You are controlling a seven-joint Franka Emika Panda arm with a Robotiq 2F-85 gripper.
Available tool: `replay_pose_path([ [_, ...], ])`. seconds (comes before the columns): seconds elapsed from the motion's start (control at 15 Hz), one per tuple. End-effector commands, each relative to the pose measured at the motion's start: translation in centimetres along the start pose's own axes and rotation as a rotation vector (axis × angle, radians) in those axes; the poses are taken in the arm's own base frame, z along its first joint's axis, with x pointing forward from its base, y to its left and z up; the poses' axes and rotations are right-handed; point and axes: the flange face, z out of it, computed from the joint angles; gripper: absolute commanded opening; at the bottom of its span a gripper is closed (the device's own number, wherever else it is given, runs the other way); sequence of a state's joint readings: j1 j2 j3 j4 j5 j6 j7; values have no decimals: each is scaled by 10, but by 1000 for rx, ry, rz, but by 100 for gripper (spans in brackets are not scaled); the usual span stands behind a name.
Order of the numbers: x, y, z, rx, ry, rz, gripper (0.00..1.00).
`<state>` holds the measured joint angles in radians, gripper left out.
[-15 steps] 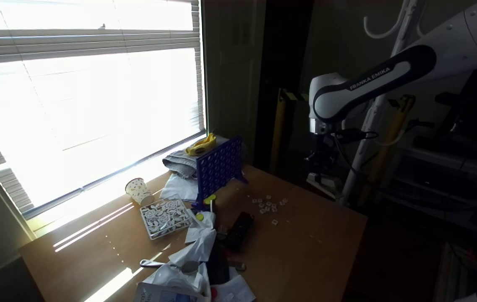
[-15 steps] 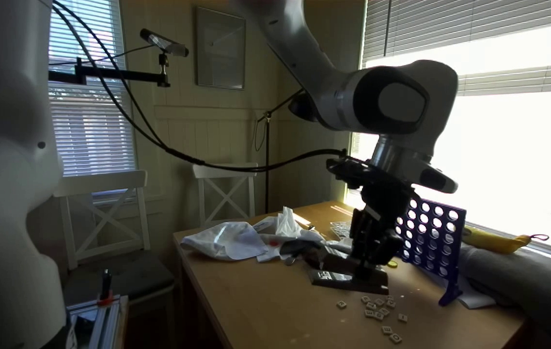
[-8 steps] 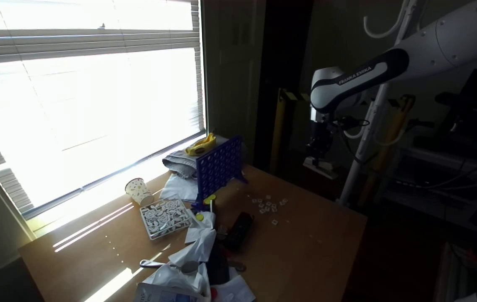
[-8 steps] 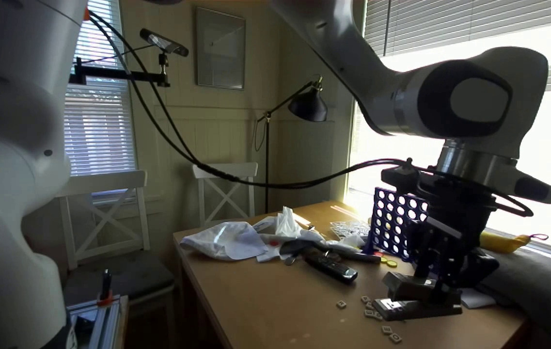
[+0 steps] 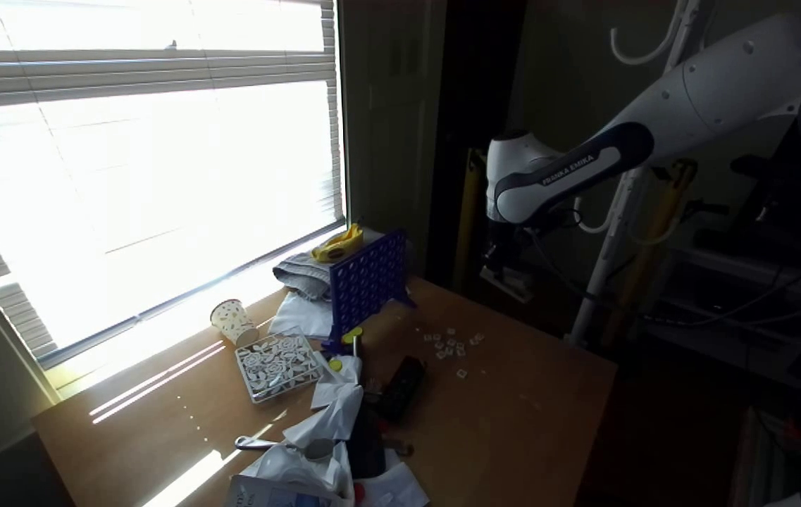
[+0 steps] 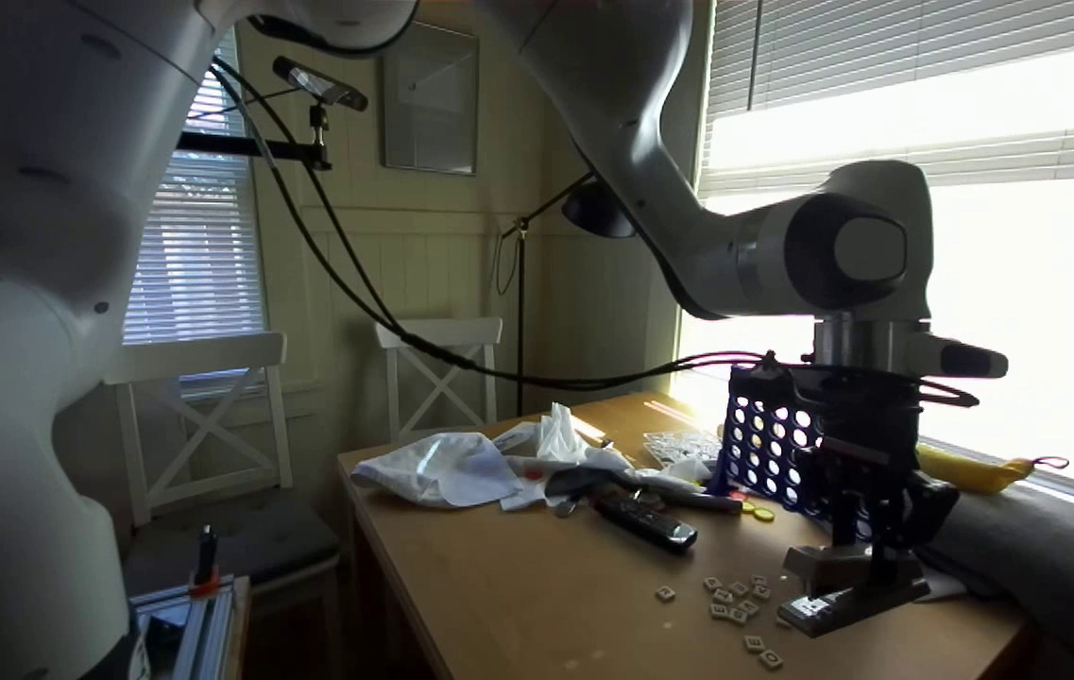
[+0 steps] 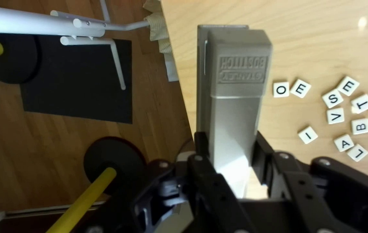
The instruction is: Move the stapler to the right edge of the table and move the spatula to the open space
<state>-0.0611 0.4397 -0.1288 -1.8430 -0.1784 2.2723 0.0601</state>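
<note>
Stapler (image 7: 235,106) reads STANLEY BOSTITCH; arm (image 5: 654,127), FRANKA EMIKA; tiles (image 7: 335,116), single letters.

Panda arm (image 6: 612,104) bent; forearm (image 5: 696,95) slopes down to the wrist (image 6: 862,345) in both exterior views. Wrist upright. Pincer (image 7: 231,147) points down, partly closed in a grip, its two fingers (image 7: 262,153) facing each other.

The stapler (image 7: 234,113) looks smooth, the table (image 7: 313,45) slightly glossy wood.
</note>
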Motion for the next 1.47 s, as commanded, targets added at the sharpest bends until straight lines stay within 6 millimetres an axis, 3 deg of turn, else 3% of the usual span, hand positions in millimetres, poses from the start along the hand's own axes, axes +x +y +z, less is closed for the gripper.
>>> replay_pose_path([
  [0.0,0,4,-1,0,0,4,11],
  [0.13,1,7,4,-3,-6,-169,11],
  [0.4,23,13,28,23,-25,-348,11],
  [0.8,61,22,72,33,-51,-296,11],
  [1.13,83,7,72,55,-17,-221,11],
  [1.4,88,-7,79,167,-64,-236,11],
])
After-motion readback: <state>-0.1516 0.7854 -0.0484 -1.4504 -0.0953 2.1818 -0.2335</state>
